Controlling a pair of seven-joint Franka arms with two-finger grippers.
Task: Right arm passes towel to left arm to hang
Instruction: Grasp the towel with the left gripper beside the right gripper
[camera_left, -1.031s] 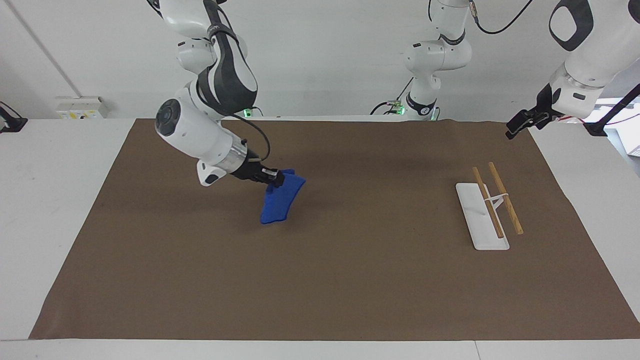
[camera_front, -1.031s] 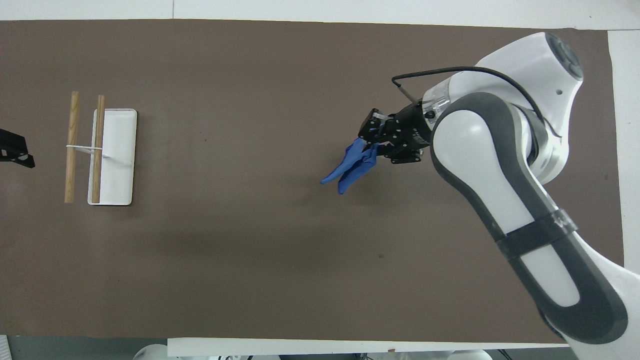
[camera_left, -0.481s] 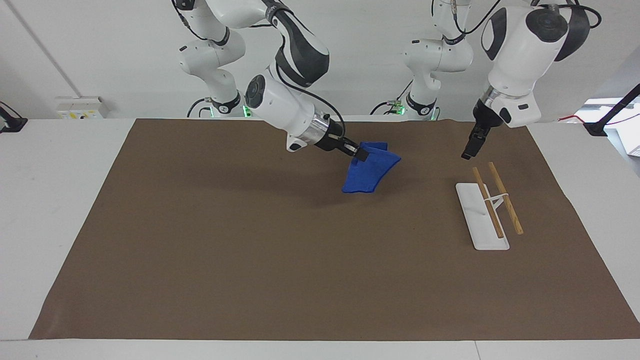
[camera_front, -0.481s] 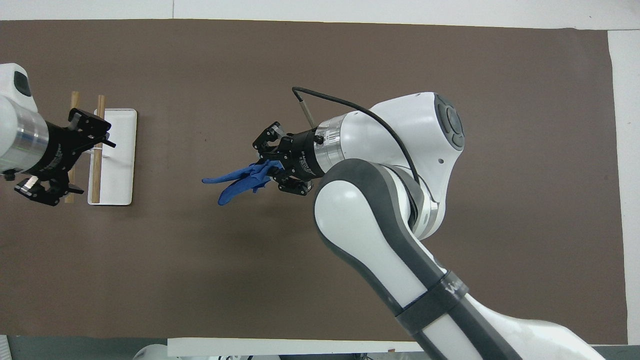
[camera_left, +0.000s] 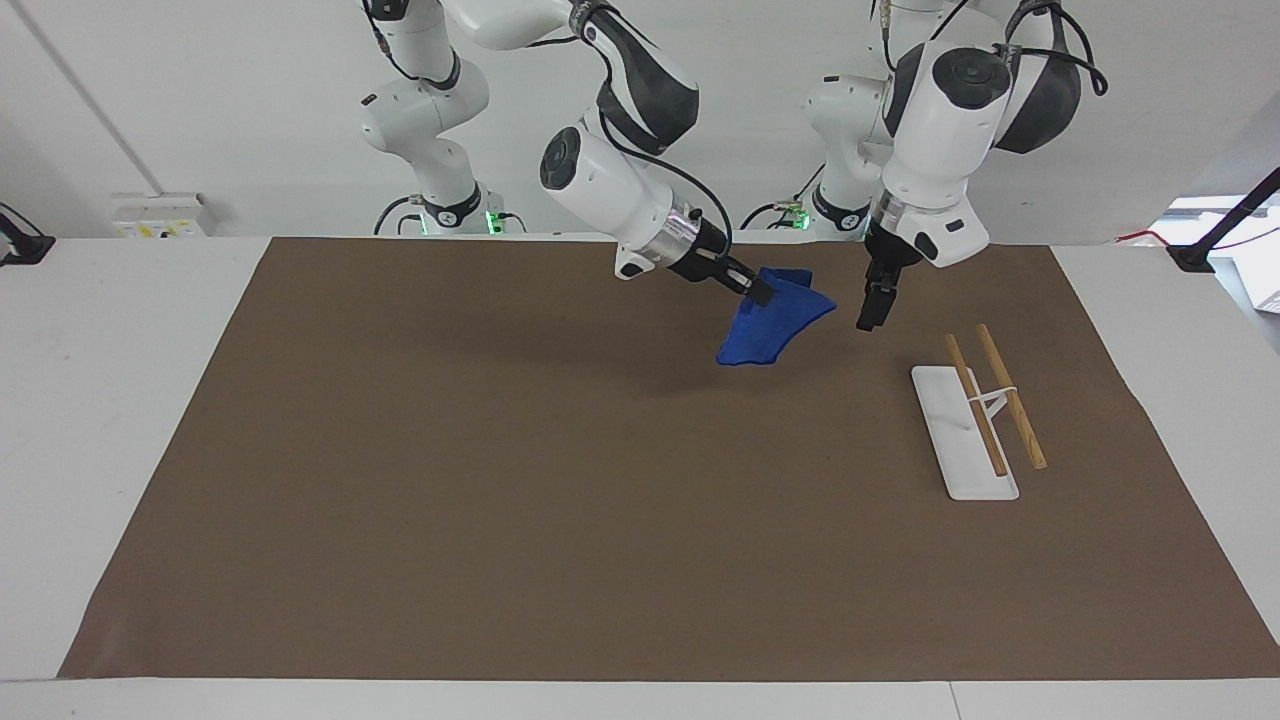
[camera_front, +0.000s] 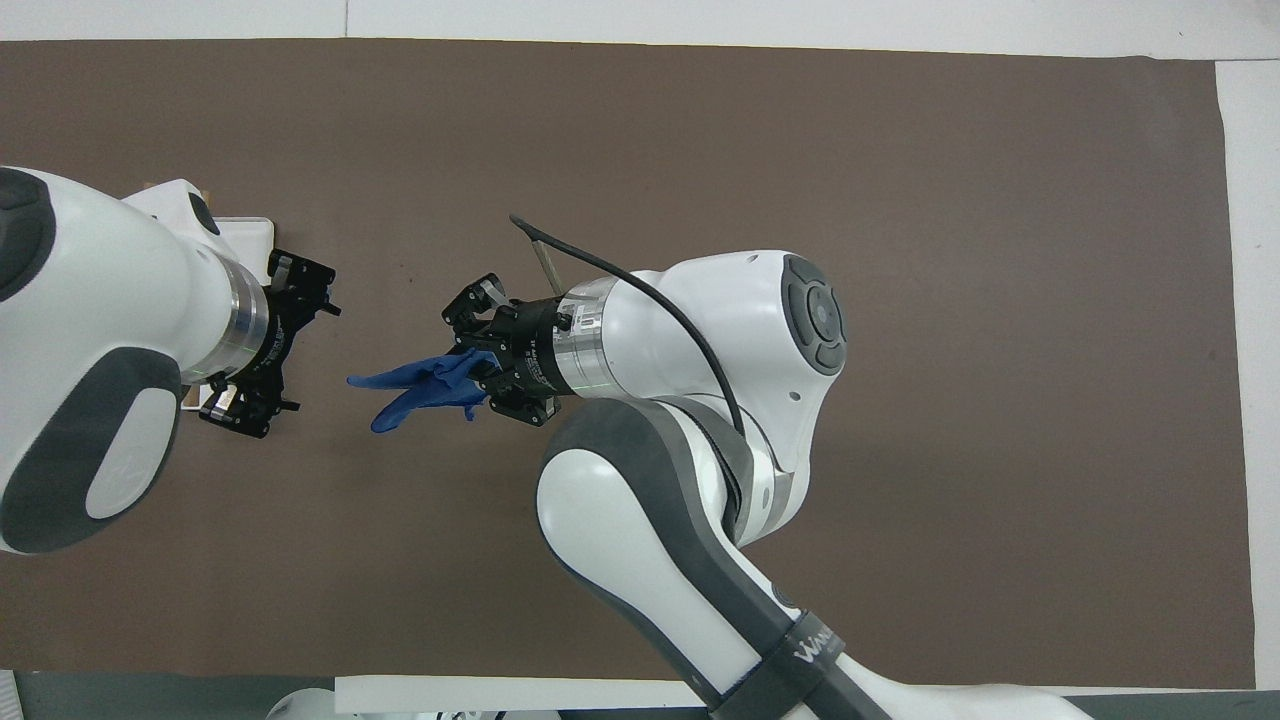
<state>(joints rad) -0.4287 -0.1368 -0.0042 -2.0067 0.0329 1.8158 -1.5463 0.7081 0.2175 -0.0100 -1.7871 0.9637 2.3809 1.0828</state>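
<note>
Right gripper (camera_left: 758, 292) (camera_front: 478, 362), black and two-fingered, is clamped on one end of the small royal-blue cloth towel (camera_left: 772, 326) (camera_front: 420, 385). The towel hangs free in the air over the brown paper table cover (camera_left: 560, 480) (camera_front: 700, 130), toward the left arm's end of the table, touching nothing but that gripper. In the overhead view its loose end points at the left gripper.

Left gripper (camera_left: 872, 305) (camera_front: 268, 355), also black, hangs just beside the towel with a gap between them; in the overhead view its fingers (camera_front: 318, 305) stand spread wide and hold nothing. It is over the cover between the towel and the white flat rectangular rack base (camera_left: 958, 440) (camera_front: 252, 235).

Readable writing: one white logo on the dark band of the right arm (camera_front: 830, 645), near the bottom of the overhead view; its letters cannot be read with certainty. No other lettering is legible.

Count:
- arms: two, white with dark grey panels.
- towels: one.
- rack bases: one, resting on the cover toward the left arm's end of the table.
- light wooden rods (camera_left: 1010, 395): two, lying parallel above the base on a thin white wire support.
- table covers: one, on the white table (camera_left: 100, 400).
</note>
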